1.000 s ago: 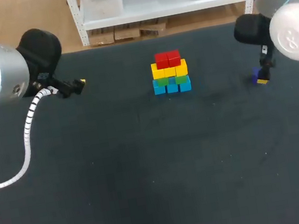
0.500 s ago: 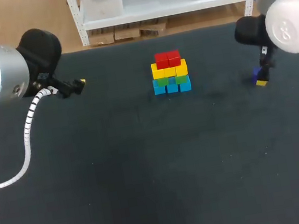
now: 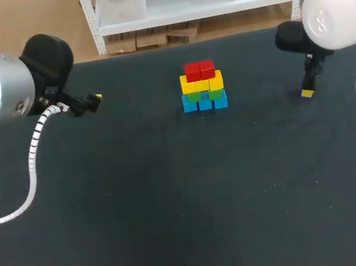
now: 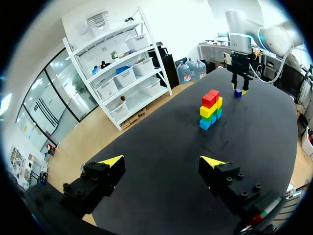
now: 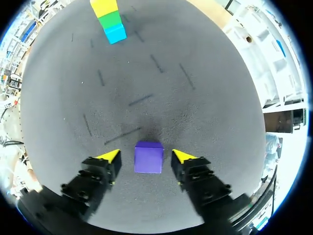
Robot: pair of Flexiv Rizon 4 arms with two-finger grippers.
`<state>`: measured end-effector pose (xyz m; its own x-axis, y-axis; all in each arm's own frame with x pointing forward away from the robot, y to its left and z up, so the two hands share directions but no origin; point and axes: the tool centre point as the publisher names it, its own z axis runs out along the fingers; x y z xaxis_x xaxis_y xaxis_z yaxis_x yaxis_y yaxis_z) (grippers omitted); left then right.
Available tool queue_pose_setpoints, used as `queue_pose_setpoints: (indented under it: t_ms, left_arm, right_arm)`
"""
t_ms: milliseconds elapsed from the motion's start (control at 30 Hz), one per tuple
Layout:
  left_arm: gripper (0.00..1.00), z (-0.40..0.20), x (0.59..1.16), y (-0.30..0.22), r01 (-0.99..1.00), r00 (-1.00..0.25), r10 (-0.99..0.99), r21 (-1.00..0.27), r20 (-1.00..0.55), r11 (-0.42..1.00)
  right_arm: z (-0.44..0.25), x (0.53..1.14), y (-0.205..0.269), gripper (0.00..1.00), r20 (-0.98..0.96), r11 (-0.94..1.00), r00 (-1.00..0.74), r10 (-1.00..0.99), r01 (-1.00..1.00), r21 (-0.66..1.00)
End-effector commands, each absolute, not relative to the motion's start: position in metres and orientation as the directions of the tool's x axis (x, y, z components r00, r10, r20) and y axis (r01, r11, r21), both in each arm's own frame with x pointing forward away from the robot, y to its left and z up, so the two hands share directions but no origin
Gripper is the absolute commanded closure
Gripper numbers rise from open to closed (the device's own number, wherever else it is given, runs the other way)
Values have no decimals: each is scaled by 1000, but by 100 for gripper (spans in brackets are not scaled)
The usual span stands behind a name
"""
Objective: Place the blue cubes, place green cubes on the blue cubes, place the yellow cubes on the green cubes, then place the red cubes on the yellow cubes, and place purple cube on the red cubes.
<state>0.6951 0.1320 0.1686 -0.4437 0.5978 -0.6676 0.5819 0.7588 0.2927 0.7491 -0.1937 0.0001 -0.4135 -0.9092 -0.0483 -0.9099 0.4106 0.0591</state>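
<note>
though released, the right end effector [image 5: 145, 155] straddles the purple cube [image 5: 148, 157]; left end effector [image 4: 161, 161] likewise released.

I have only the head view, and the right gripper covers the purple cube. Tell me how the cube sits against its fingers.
Observer: The purple cube lies on the table between the open fingers of the right gripper, with a gap on each side.
Operator: Report whether it's square to them.
Observer: Its sides look roughly parallel to the fingers.
Operator: Now the left gripper.
Observer: The left gripper is open, with nothing between its tips.
</note>
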Motion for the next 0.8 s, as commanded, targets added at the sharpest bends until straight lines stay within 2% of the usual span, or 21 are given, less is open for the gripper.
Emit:
queue_pose_setpoints:
  t_ms: [33, 100, 167, 267, 333, 800]
  left_arm:
    - [0, 168, 695, 133, 584, -442, 598, 291, -669, 758]
    - [0, 168, 695, 133, 584, -442, 598, 291, -669, 758]
    - [0, 168, 695, 133, 584, -442, 598, 291, -669, 758]
    - [0, 168, 695, 133, 584, -442, 598, 291, -669, 758]
    - [0, 168, 695, 133, 584, -442, 598, 291, -669, 758]
    - [0, 168, 695, 133, 584, -442, 598, 291, -669, 758]
  right_arm:
    - [-2, 755, -195, 55, -40, 405, -411, -911, -908, 107]
    - [-3, 754, -195, 56, -41, 406, -412, -910, -907, 109]
    - [-2, 753, -196, 61, -40, 409, -415, -909, -906, 107]
    - [6, 752, -195, 85, -46, 407, -411, -910, -910, 79]
    - [15, 750, -194, 94, -59, 399, -403, -913, -914, 70]
    - [102, 752, -168, 96, -158, 264, -264, -952, -964, 22]
